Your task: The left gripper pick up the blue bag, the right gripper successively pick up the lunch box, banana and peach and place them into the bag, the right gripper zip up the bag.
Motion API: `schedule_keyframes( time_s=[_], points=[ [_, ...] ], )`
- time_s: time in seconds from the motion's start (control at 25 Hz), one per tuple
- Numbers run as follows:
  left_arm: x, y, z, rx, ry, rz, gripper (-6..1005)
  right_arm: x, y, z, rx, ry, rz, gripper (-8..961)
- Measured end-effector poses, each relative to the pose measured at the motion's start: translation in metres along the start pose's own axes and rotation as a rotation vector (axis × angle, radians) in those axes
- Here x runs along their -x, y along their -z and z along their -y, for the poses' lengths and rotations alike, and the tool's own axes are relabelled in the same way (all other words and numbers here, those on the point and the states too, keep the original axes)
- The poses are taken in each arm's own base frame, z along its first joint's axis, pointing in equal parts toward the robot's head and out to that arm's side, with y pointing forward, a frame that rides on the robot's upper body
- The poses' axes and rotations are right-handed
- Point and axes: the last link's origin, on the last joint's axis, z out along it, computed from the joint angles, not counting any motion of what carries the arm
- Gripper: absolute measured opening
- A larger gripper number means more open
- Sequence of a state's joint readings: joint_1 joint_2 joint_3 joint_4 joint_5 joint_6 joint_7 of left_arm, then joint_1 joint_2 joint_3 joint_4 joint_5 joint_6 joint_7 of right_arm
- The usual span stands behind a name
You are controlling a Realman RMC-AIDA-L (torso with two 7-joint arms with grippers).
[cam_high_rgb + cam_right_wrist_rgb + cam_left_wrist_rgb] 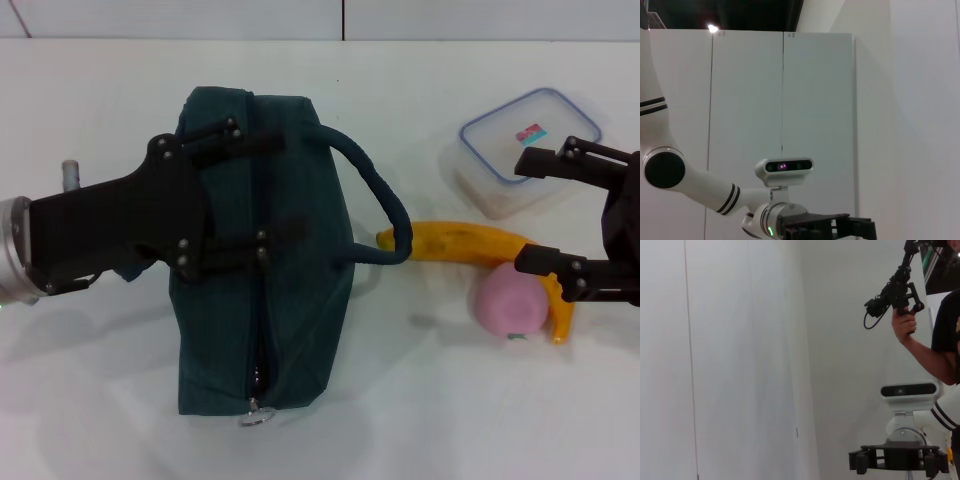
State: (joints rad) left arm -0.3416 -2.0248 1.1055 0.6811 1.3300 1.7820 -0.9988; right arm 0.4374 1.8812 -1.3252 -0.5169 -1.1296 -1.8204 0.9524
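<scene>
On a white worktop [100, 90] a dark teal fabric bag [300, 330] lies on its side, its zip shut and the metal ring pull [255, 415] at the near end. One padded loop handle [380, 195] arches out toward the fruit, its far end touching the tip of the banana [455, 242]. The left hand [235, 192], a black two-fingered claw studded with screws, hangs over the bag's far half, its two fingers [245, 145] spread apart and laid across the zip line, hiding that part of the fabric.

To the right, the long curved banana lies between the bag and the right hand [545, 210]. The pale pink peach [508, 305] sits just in front of it, touching it. Behind the banana stands the box [520, 140], a clear plastic container with rounded corners, a blue-rimmed lid and a small coloured sticker. The right hand hovers at the right edge, its fingers wide apart: one finger [550, 160] overlaps the box's near corner, the other covers part of the banana and peach.

The wrist views show none of this. The left wrist view faces a pale wall, a person's forearm holding a black handheld rig [895, 292], and the robot's right wrist camera [908, 390]. The right wrist view shows wall panels and the left wrist camera [784, 166].
</scene>
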Motion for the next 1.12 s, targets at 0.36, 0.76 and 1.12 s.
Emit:
schedule_keyframes(
  time_s=[0.36,0.76,1.12],
  points=[
    [0.0,0.004,-0.005,0.002,0.012,-0.01,779,-0.001,0.0,-0.001,0.0,-0.001,-0.001,813],
    [-0.02,0.014,0.015,-0.085,0.18,-0.024,771,-0.001,0.001,0.0,-0.002,-0.006,-0.004,813],
    [-0.019,0.031,0.025,-0.213,0.376,0.08,765,0.001,0.001,0.002,0.001,-0.006,-0.009,814]
  ],
)
